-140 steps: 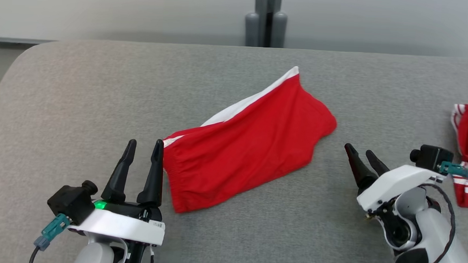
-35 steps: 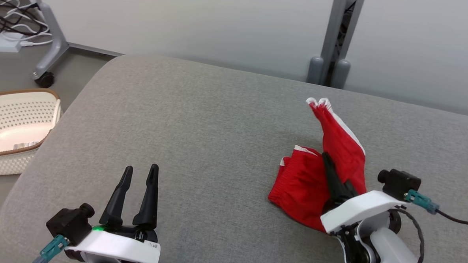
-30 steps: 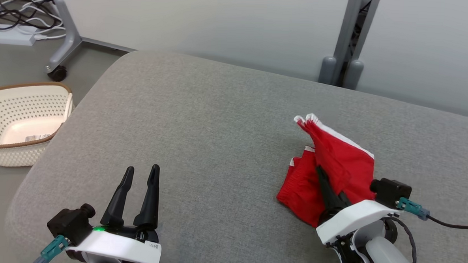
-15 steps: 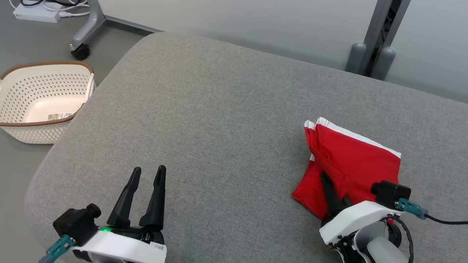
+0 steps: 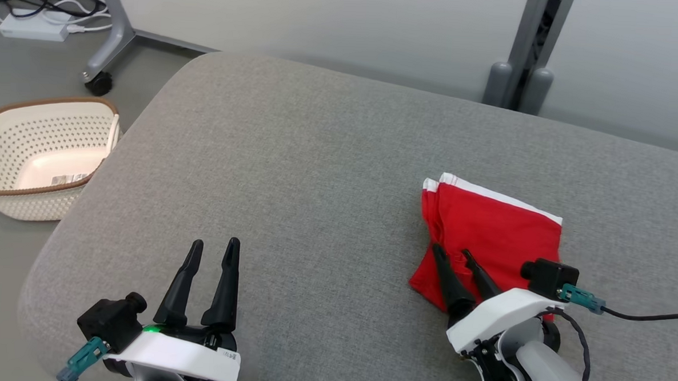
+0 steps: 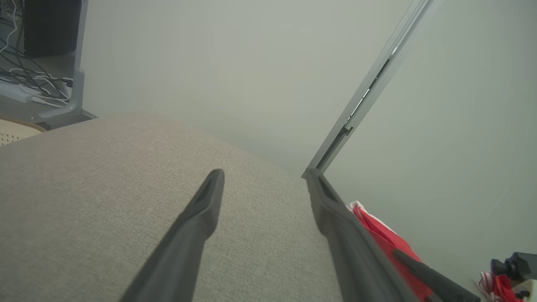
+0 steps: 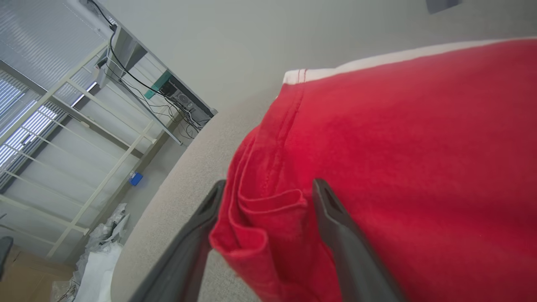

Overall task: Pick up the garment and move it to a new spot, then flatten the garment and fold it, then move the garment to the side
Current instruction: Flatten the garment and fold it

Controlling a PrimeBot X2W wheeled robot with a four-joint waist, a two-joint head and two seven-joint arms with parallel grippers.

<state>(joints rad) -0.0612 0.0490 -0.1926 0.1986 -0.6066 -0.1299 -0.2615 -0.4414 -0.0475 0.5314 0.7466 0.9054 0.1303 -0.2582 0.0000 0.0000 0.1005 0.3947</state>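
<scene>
Reading this as the let-go at the end of the sideways move. Lying flat on the grey padded surface (image 5: 317, 155), toward its right part: the red garment (image 5: 497, 232), folded into a compact block with white trim (image 5: 499, 193) along the far edge. Straddling a small raised pleat (image 7: 268, 209) at the garment's near left corner: the right tool (image 5: 451, 250), fingers apart, clamped on nothing; impossible to tell whether brushing the cloth or just clear of it. Hovering over bare surface at the lower left, well apart from the garment: the left tool (image 5: 216, 242), fingers likewise spread, empty. To finish well, spread the right tool a touch wider before any retreat, guarding against a layer snagging on a fingertip. Then lift up and away rather than dragging back across the cloth, risking otherwise a peeled-open top layer and an undone fold. Watch that pleat: probably the loosest spot, likely to spring up or follow the tool. On any sign of snagging, pause, lower again, open wider. Once clear, consider a light stroke outward from the corner to settle the bulge, taking care to leave the stacked edges on the left aligned. Hold the left tool back unless wanted as a hold-down on the far left corner. No call to reach toward the cream basket (image 5: 57, 99) on the floor beyond the surface's left end.
</scene>
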